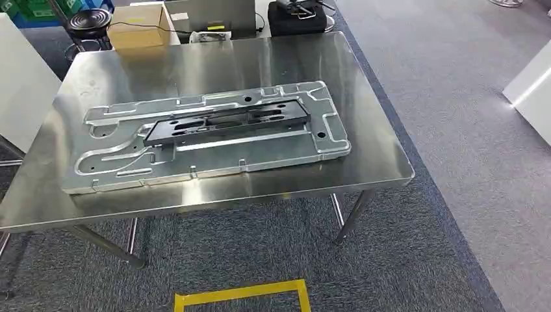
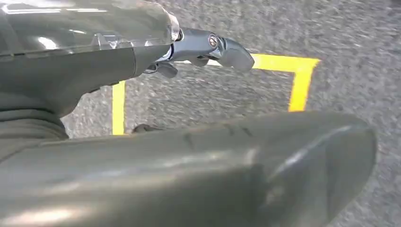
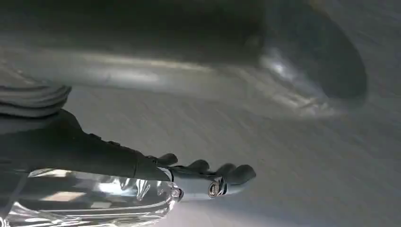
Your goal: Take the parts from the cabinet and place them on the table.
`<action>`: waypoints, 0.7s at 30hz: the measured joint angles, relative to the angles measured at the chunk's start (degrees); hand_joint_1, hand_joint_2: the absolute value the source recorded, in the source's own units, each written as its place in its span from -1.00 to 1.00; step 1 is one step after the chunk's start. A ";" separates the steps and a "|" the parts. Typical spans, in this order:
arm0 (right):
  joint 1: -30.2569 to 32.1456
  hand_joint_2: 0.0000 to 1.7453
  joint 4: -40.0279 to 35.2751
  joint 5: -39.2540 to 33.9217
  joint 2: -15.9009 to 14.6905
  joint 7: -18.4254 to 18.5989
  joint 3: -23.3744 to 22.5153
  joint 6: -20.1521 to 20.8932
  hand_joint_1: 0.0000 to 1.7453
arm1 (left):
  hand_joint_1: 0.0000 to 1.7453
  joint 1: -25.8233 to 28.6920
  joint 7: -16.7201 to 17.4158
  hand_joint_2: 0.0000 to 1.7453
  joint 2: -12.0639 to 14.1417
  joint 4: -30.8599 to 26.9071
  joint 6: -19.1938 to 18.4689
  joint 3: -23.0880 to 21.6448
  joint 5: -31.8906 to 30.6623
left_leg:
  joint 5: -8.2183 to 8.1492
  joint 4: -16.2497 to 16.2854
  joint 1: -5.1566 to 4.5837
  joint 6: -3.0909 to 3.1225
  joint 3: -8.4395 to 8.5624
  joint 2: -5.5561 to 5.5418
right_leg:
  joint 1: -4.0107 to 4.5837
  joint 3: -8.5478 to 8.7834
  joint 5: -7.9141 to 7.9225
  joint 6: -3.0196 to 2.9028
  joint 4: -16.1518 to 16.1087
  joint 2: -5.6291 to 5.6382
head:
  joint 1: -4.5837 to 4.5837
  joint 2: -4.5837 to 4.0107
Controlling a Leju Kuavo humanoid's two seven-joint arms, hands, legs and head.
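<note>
Parts: we see a black frame [image 1: 227, 122] lying on a large silver plate [image 1: 208, 140], both on the steel table [image 1: 364, 149].
Left hand [image 2: 198, 49]: empty, fingers loosely extended above the carpet.
Right hand [image 3: 208, 177]: empty, fingers slightly curled.

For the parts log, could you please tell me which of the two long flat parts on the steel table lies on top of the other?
The narrow black slotted frame lies on top. It rests along the middle of the wider silver machined metal plate, which sits directly on the table.

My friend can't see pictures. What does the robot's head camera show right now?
A shiny steel table holds a big flat silver metal plate with a long black part lying on top of it. Yellow tape marks the grey carpet in front, and a cardboard box sits behind the table.
</note>
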 joint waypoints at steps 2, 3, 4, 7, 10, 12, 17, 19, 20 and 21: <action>-0.85 -1.00 2.86 -0.02 0.77 6.99 -0.72 4.09 -1.00 | -1.00 -0.17 0.40 -1.00 0.04 0.00 -0.04 -0.07 -0.48 | -0.76 -10.87 -0.41 1.06 8.21 -0.01 | 0.00 -1.38 0.91 0.27 1.05 0.16 | 0.00 0.00; -1.09 -1.00 3.76 -0.17 1.22 9.93 -0.96 6.64 -1.00 | -1.00 -0.31 0.70 -1.00 0.09 0.00 -0.22 -0.11 -0.76 | -1.93 -14.99 -0.62 1.16 10.45 -0.02 | 0.30 -1.75 1.16 0.55 1.46 0.25 | 0.00 0.00; -1.35 -1.00 4.70 -0.11 1.50 12.84 -1.25 9.88 -1.00 | -1.00 -0.30 0.96 -1.00 0.09 0.00 -0.52 -0.20 -1.27 | -1.66 -14.41 -0.77 1.26 9.68 -0.02 | 0.10 -1.55 1.76 0.94 1.28 0.05 | 0.02 0.00; -1.67 -1.00 6.48 0.24 2.58 15.11 -1.60 15.31 -1.00 | -1.00 -0.02 1.47 -1.00 -0.20 0.06 -0.83 -0.68 -2.10 | 0.27 -15.21 -0.29 2.53 8.81 0.29 | -0.17 -1.91 3.19 1.95 0.99 0.22 | 0.00 0.00; -1.94 -1.00 7.60 0.26 3.74 15.50 -1.68 16.43 -1.00 | -1.00 -0.14 1.62 -1.00 -0.35 0.07 -0.90 -1.22 -2.25 | 2.56 -15.11 -0.43 3.25 6.15 0.56 | -0.85 -4.02 -7.56 3.04 8.83 0.50 | 0.02 0.00; -2.05 -1.00 7.88 0.26 3.91 15.50 -1.73 16.54 -1.00 | -1.00 0.04 1.64 -1.00 -0.42 0.07 -0.90 -1.38 -2.30 | 4.07 -14.82 -0.46 3.06 3.94 0.66 | -1.26 -5.19 -11.35 3.73 17.04 0.49 | 0.00 0.00; -2.52 -1.00 8.12 0.24 3.96 15.50 -1.97 17.13 -1.00 | -1.00 -0.05 1.71 -1.00 -0.50 0.07 -1.01 -1.51 -2.54 | 6.67 -12.47 -0.06 1.89 -1.16 0.66 | -1.87 7.32 -5.38 4.00 4.97 0.53 | 0.00 0.00; -2.71 -1.00 8.19 0.15 4.18 15.40 -2.01 17.43 -1.00 | -1.00 0.03 1.80 -1.00 -0.59 0.07 -1.40 -1.95 -3.85 | 7.49 -12.00 -0.20 0.99 -1.82 0.63 | -1.33 10.81 -8.33 3.09 -1.29 0.50 | 0.00 0.00; -2.72 -1.00 8.23 -0.29 4.40 15.31 -2.10 17.21 -1.00 | -1.00 -0.03 1.90 -1.00 -0.61 0.07 -1.60 -2.38 -4.66 | 8.04 -12.11 -0.03 0.61 -1.92 0.68 | -1.08 10.38 -8.01 2.66 -1.16 0.51 | 0.00 0.00; -2.70 -1.00 8.23 -1.01 4.55 15.09 -2.43 16.91 -1.00 | -1.00 -0.04 2.12 -1.00 -0.68 0.07 -1.70 -2.93 -5.42 | 8.65 -12.40 0.13 0.20 -1.95 0.68 | -0.91 10.06 -7.68 2.19 -0.94 0.47 | 0.00 0.00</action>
